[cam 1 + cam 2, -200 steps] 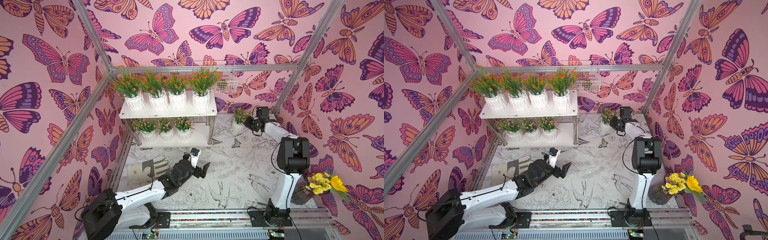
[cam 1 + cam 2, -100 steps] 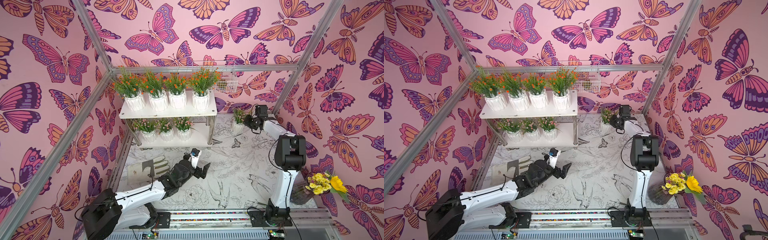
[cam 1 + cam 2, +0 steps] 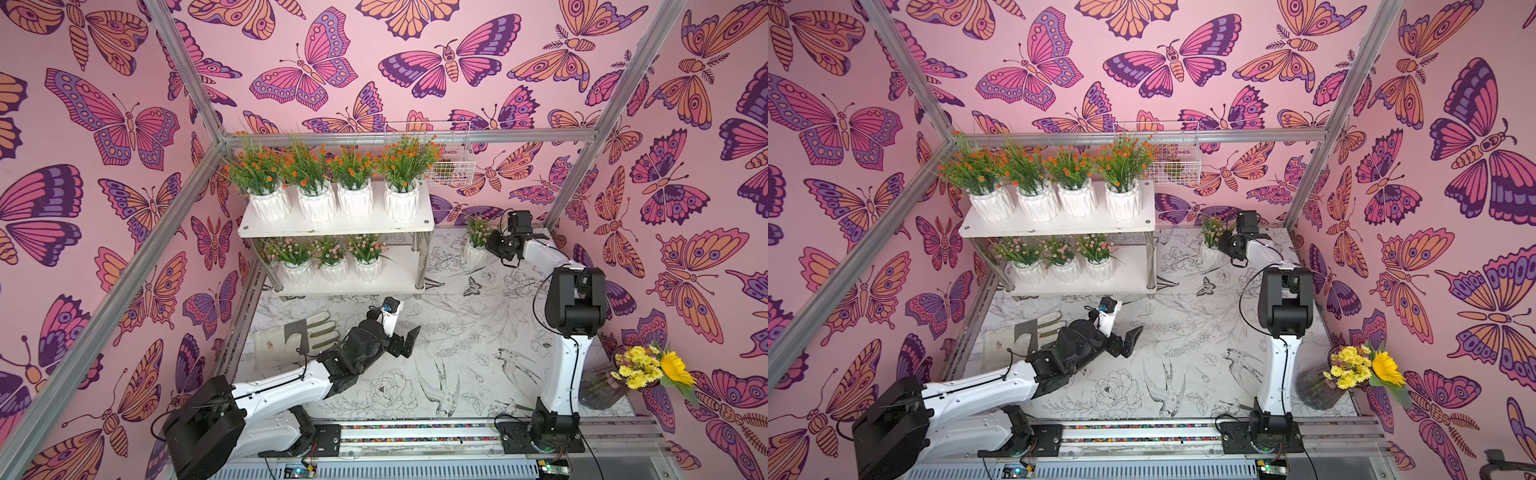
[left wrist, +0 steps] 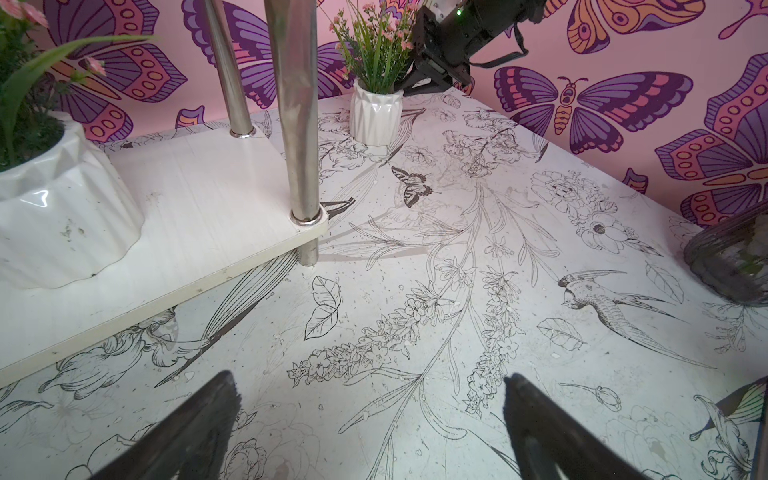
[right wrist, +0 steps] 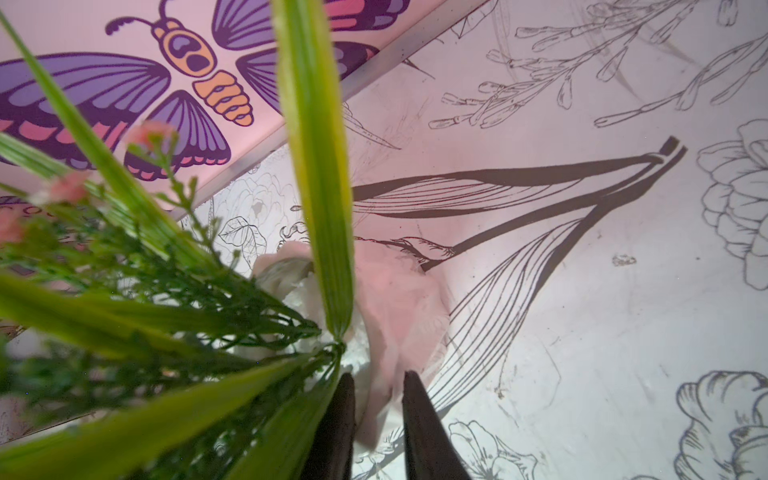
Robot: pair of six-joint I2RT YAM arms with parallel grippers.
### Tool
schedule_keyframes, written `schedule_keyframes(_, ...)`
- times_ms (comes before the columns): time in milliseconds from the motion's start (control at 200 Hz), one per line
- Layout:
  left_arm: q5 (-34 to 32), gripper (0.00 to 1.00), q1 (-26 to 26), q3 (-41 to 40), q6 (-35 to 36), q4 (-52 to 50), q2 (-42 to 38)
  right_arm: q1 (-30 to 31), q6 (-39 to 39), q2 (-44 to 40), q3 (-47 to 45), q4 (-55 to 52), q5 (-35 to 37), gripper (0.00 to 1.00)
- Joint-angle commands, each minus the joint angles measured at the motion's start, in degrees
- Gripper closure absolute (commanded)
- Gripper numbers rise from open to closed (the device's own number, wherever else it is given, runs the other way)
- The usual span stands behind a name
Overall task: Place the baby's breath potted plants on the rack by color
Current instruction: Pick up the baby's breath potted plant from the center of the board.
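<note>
Right gripper (image 5: 378, 376) has edged closer to the pink plant (image 3: 473, 252) at one o'clock, jaws narrow, seemingly pinching its pot rim; left gripper (image 4: 369, 376) spread wide.

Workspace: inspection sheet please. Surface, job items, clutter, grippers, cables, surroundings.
Surface: printed table, scuffed; no spill seen.
Job's things: rack holds four orange plants on top, three pink plants below; fourth pink plant stands on the table near the back wall.
Clutter: glove flat beside the left arm; vase of yellow flowers at the right edge; wire basket on the back wall.
Grippers: left gripper open, empty, above the table; right gripper shut on the fourth pink plant's pot wall.
Cables: black cable loops on both arms; no snag seen.
Surroundings: butterfly walls, aluminium frame.
</note>
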Motion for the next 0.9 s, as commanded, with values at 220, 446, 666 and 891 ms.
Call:
schedule_keyframes(220,-0.29,0.00,-0.32,-0.31,-0.09,0.05,0.45,-0.36,-0.63,4.09,3.35,-2.94,-0.03,0.81)
schedule_keyframes(446,-0.29,0.00,-0.32,-0.13,0.27,0.05,0.54,-0.35,-1.90,4.34,3.85,-4.37,-0.50,0.94)
schedule_keyframes(666,-0.33,0.00,-0.32,-0.22,0.35,0.04,0.19,-0.35,-3.29,2.35,2.01,-5.15,-2.17,1.00)
schedule_keyframes(891,-0.24,0.00,-0.41,-0.04,0.69,0.05,-0.09,-0.36,-4.68,-1.42,-1.04,-6.08,-5.54,1.00)
